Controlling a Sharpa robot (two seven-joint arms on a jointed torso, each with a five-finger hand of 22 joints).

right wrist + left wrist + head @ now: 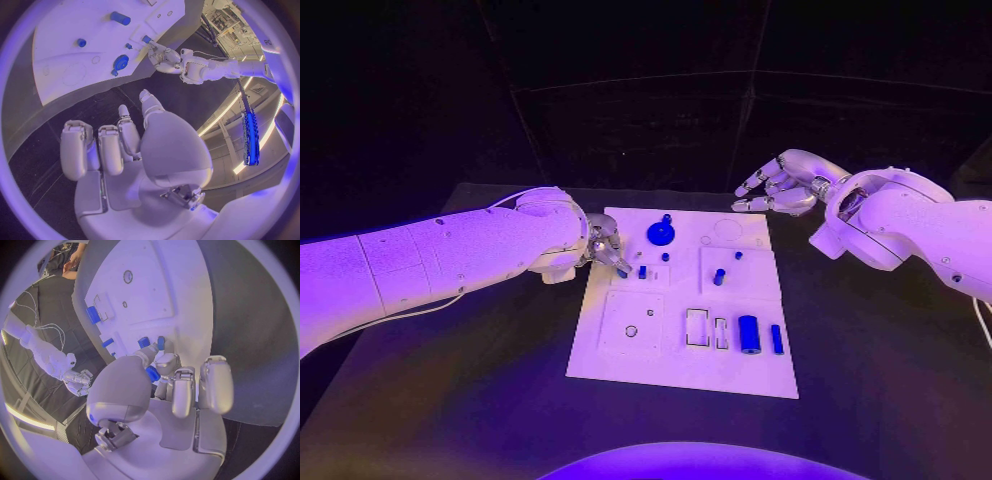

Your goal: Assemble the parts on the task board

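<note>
White task board (678, 362) on the black table (444, 400), blue cylinder (749, 334) near its front edge, left hand (600, 246) pinching a small blue part (152, 374) over the board's left side, right hand (782, 183) curled, holding nothing, beyond the far right corner.

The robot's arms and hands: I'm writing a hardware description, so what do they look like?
Both arms are smooth white rounded shells. A thin pale cable runs along the left arm. The left hand and right hand are silver metal, with blocky segmented fingers and a bulbous palm cover.
</note>
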